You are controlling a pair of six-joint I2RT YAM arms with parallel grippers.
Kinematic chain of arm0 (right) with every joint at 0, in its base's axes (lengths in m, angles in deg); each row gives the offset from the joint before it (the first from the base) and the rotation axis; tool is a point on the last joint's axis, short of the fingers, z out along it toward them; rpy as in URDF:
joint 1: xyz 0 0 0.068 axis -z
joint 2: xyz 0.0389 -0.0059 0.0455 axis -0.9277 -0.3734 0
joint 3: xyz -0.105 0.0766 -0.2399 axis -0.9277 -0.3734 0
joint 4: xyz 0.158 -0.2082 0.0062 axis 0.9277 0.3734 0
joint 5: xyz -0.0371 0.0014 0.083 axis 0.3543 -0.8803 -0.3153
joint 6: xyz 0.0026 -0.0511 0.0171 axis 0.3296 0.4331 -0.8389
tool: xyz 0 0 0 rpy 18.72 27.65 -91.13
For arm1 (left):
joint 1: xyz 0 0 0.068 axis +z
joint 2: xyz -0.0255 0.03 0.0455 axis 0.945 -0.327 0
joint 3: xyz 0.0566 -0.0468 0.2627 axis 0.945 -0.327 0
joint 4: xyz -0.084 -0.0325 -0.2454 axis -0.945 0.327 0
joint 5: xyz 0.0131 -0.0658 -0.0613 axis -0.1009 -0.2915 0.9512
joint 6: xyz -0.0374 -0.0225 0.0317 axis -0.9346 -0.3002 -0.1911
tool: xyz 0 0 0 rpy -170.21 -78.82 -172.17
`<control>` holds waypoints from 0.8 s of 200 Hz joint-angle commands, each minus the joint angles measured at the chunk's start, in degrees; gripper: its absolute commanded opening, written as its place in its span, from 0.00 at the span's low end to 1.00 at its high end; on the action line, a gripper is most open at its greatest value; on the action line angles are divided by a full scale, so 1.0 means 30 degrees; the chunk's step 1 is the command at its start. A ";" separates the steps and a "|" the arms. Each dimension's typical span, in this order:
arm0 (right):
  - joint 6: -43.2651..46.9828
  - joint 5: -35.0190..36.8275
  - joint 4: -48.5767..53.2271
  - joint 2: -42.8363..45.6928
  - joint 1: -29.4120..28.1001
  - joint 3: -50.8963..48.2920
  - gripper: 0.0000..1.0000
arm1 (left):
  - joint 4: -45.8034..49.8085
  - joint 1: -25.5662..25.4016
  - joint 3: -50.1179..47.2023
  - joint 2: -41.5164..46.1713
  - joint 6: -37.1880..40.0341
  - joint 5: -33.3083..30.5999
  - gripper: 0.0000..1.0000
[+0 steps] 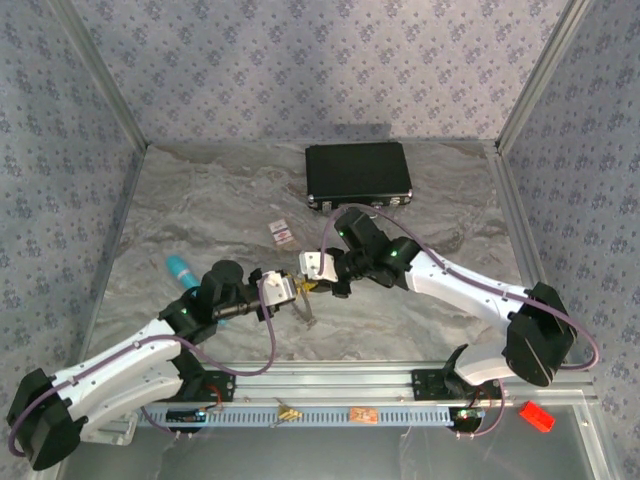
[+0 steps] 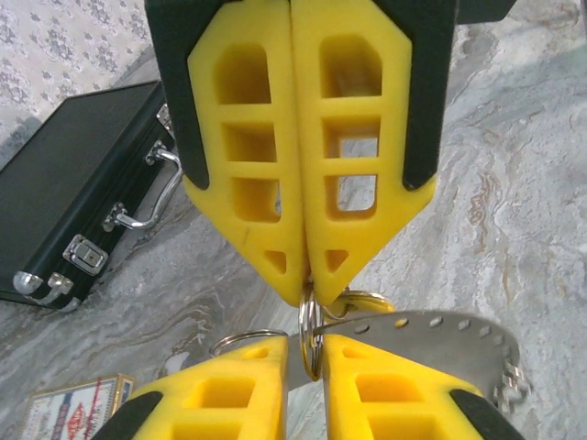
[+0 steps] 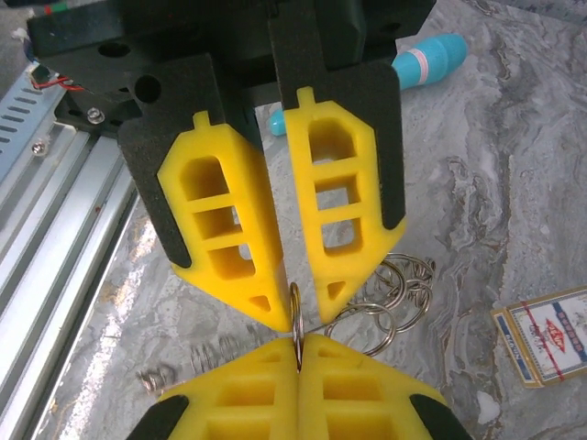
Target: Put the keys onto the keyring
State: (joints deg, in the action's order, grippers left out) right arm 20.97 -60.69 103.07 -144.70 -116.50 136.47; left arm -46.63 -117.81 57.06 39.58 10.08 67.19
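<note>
Right fingers (image 3: 248,362) press together on a small metal ring (image 3: 295,316); left fingers (image 3: 353,273) stand narrowly apart astride it, above the grey marbled worktop (image 3: 514,183).

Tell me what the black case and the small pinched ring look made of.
Case: matte black shell, maybe plastic or leatherette; handle and latches shiny, chrome-like metal. Ring: thin bright wire with glints, likely steel.

Case: we see a black case (image 1: 358,175), closed, by the far wall.
Card: a red-and-white card (image 1: 282,232) lies flat near it.
Tube: a teal, pink-banded tube (image 1: 181,270) lies at left.
</note>
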 commanded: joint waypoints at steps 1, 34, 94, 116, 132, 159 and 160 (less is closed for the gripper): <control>0.0468 0.0039 0.0422 0.0239 -0.0240 0.0803 0.00 | -0.0997 -0.0030 0.0384 -0.0028 -0.0546 0.0456 0.14; 0.0631 0.0102 0.0744 0.0142 -0.0406 0.1001 0.00 | -0.1189 -0.0048 0.0406 0.0113 -0.0905 0.0266 0.04; -0.3772 -0.2428 -0.3028 0.1247 0.1542 -0.1495 0.35 | -0.2883 -0.0042 -0.0478 0.0524 -0.1839 -0.0028 0.00; -0.5167 -0.2460 -0.4080 0.1292 0.1596 -0.2384 0.35 | -0.3251 -0.0014 -0.0791 0.0536 -0.1764 -0.0050 0.00; -0.5839 -0.2449 -0.4661 0.1293 0.1558 -0.2737 0.35 | -0.3273 -0.0024 -0.0898 0.0562 -0.1704 -0.0088 0.00; -0.6106 -0.2478 -0.4802 0.1048 0.1526 -0.2764 0.32 | -0.3524 -0.0032 -0.1066 0.0708 -0.1560 -0.0129 0.00; -0.6107 -0.2478 -0.4777 0.1053 0.1539 -0.2771 0.32 | -0.3530 -0.0023 -0.1063 0.0719 -0.1542 -0.0122 0.00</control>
State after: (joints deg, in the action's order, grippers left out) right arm 6.15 -66.33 91.53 -141.48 -111.60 128.36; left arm -52.53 -117.81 54.21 40.17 5.55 66.71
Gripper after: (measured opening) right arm 0.330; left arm 0.044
